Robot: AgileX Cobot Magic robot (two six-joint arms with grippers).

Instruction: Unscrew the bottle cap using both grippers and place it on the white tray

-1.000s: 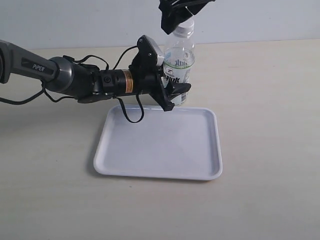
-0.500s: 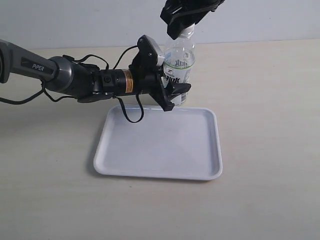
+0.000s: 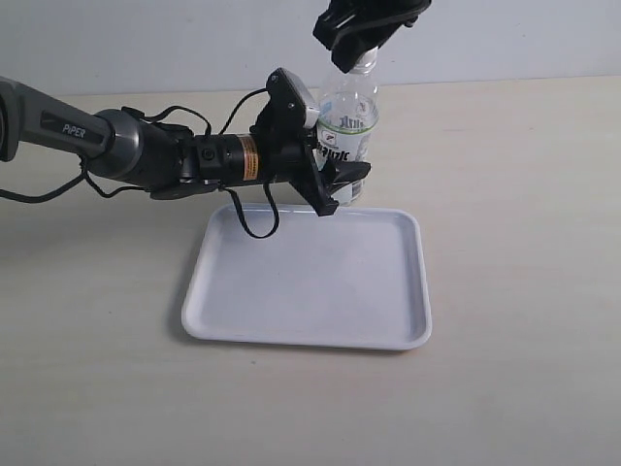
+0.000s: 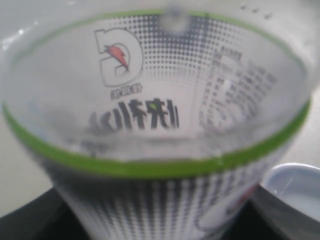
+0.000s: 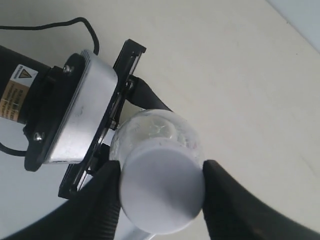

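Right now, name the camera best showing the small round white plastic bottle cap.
Right wrist view: the small round white plastic cap sits top-on between black pincer fingers. Exterior view: the right pincer hides most. Left wrist view: only the clear bottle's label.

We see that the right gripper (image 3: 355, 50) has come down since a second ago. Back then its fingertips hung a little higher, and the bottle cap showed clear just beneath them. Half a second ago they had already dropped over it. Now the bottle cap (image 5: 161, 192) sits between the fingers (image 5: 97, 205), with one black pad touching its side on either flank. From outside, the gripper now mostly hides the cap.
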